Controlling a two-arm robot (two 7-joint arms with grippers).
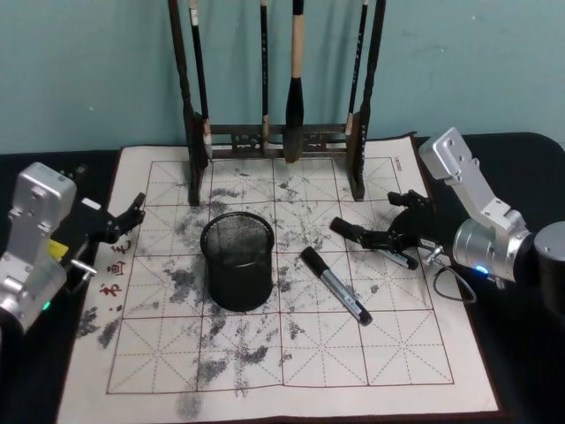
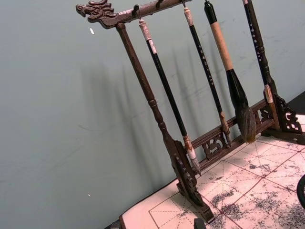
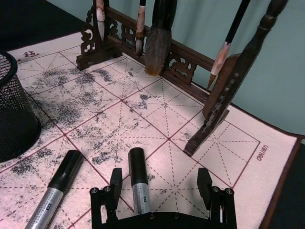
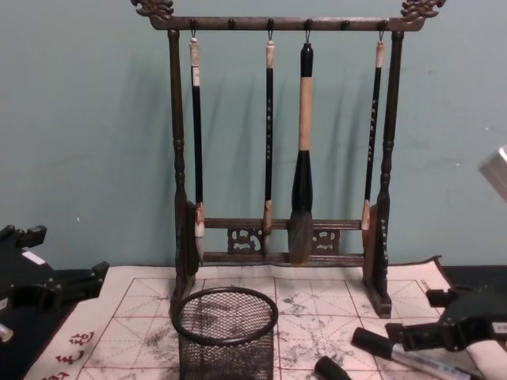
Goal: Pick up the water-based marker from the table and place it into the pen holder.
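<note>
- Since two markers lie on the mat (image 1: 265,371), what counts is which one the right tool (image 1: 388,225) is lined up on: it is the right marker (image 1: 346,230), not the centre marker (image 1: 335,285).
- The right tool is low over the mat with its fingers spread wide and nothing gripped.
- Seen from the right wrist, the right marker (image 3: 138,176) passes between the two fingers and sits nearer one of them than the other.
- The marker's long axis runs roughly along the tool's reach, so the fingers would close across its barrel. I judge the grasp to be set up but not yet made.
- In the head view this marker lies slantwise, its black cap towards the holder (image 1: 237,274) and its far end under the tool.
- The centre marker lies loose on the mat, on a similar slant, between the holder and the right marker.
- The holder stands upright to the left of both markers, so the carry would go leftwards over the centre marker.
- The left tool (image 1: 124,219) rests at the mat's left edge, fingers apart and empty, well away from both markers. The right arm is clearly the nearer one.
- Count: two markers, one holder, and one rack (image 1: 274,137) with four brushes at the back of the surface (image 1: 538,150).
</note>
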